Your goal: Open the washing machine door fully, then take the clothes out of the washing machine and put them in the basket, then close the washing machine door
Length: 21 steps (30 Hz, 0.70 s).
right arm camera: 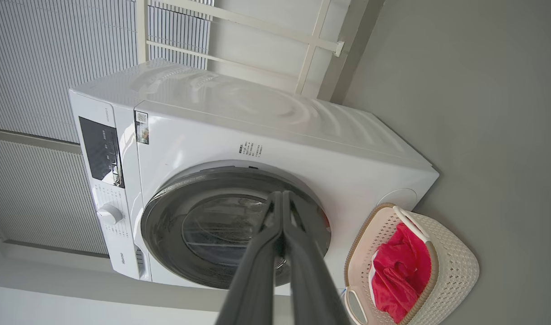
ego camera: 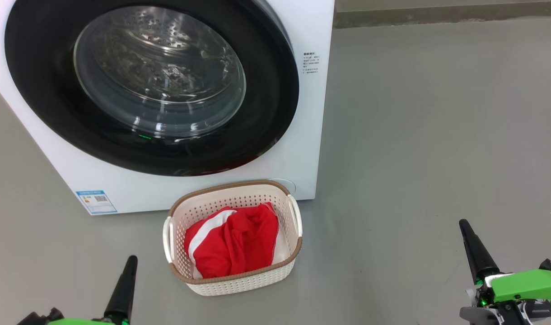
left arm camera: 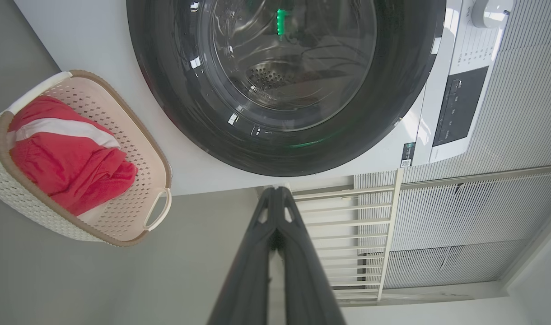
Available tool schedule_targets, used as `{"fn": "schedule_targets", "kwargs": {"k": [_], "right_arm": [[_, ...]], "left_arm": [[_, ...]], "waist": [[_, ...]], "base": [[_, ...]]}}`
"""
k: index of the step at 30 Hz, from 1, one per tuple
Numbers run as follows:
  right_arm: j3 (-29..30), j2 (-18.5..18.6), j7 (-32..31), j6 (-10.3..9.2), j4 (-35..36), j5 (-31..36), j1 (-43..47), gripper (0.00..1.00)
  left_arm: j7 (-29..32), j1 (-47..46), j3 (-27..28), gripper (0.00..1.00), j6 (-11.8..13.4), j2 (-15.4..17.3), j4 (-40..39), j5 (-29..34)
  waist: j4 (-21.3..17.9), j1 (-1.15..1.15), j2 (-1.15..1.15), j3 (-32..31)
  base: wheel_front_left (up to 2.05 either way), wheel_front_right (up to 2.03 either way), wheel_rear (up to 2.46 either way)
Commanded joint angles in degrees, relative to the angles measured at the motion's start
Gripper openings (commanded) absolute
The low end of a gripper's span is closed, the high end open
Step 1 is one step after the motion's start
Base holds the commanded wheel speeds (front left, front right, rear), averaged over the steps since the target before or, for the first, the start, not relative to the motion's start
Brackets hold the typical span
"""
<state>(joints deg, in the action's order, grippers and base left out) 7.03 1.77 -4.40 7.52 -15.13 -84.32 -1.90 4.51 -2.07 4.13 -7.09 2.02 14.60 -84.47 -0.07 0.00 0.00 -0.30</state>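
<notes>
Left end effector point(ego camera: 131, 259): closed, dark fingers pressed tip to tip, gripping nothing, low at the left of the head view above the grey floor point(ego camera: 438, 135)

Right end effector point(ego camera: 463, 224): likewise closed and empty, low at the right, well apart from everything else

Between the two, nearer the left one: the basket point(ego camera: 230, 186), upright on the floor, just in front of the washing machine point(ego camera: 302, 171) and below its door

Inside the basket: the clothes point(ego camera: 239, 239), a bright red heap with a white stripe on its left side, lying below the brown rim

Behind the basket: the washing machine door point(ego camera: 275, 90), glossy black rim lying closed against the white front, perforated steel drum visible through the clear window

At the machine's lower left corner: a small blue label point(ego camera: 96, 201)

Along the machine's top edge, in the right wrist view: a dark control panel point(right arm camera: 99, 151) and a white knob point(right arm camera: 109, 214)
</notes>
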Motion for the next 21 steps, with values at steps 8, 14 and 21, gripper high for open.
{"fn": "schedule_targets", "kwargs": {"k": [8,14,21], "right_arm": [[-0.52,1.08,-1.82,-0.03,1.15,-6.74,-4.1,0.0],[-0.49,1.1,-2.1,-0.03,1.11,-7.84,-4.29,0.0],[-0.49,1.1,-2.1,-0.03,1.11,-7.84,-4.29,0.0]], "left_arm": [[1.74,-3.92,2.37,0.0,-0.39,0.85,-0.63,-6.55],[2.02,-4.12,2.44,0.0,-0.4,0.86,-0.54,-7.66],[2.01,-4.12,2.44,0.0,-0.4,0.86,-0.54,-7.66]], "waist": [[0.06,0.0,0.0,0.4],[0.07,0.0,0.0,0.48],[0.07,0.0,0.0,0.48]], "base": [[0.0,0.0,0.0],[0.0,0.0,0.0],[0.0,0.0,0.0]]}}
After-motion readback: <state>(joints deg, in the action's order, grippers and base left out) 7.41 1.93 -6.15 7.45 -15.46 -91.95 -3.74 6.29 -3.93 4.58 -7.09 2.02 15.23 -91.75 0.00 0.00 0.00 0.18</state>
